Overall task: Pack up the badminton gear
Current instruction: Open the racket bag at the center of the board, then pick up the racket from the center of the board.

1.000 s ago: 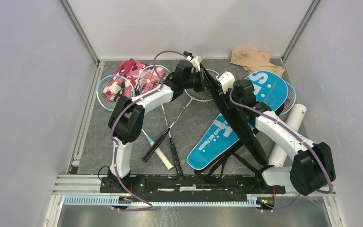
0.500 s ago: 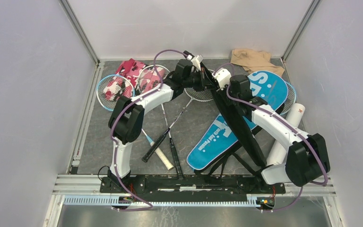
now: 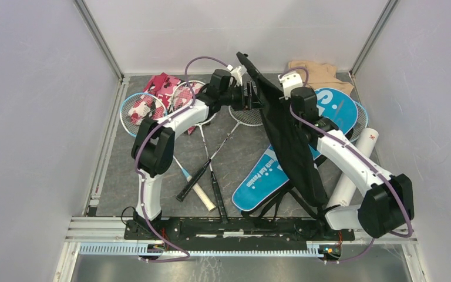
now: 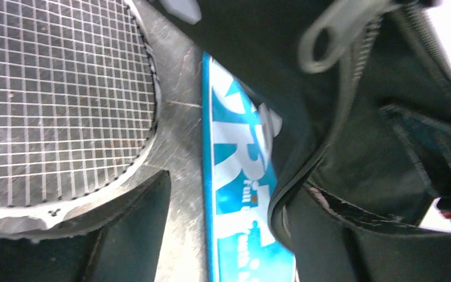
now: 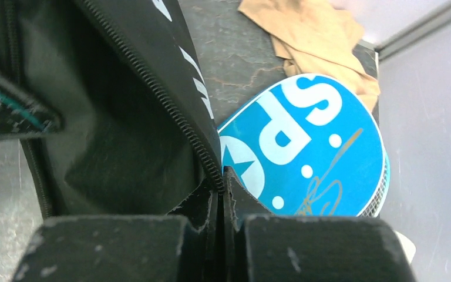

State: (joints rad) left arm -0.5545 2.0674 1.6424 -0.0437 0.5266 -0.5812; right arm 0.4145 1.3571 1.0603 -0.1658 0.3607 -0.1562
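Right hand (image 5: 222, 187) pinches black cover (image 3: 288, 147); blue cover (image 3: 342, 110) half hidden.

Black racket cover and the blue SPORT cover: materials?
Black racket-shaped fabric cover: looks like matte woven synthetic cloth; it sags and folds, with a toothed zipper along its edge. Blue racket-shaped "SPORT" cover: smoother, slightly glossy sheet with printed white lettering, likely coated fabric or vinyl.

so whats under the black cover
The blue cover lies on the table under the black cover, with both its ends showing. Its middle is hidden, as is anything else beneath.
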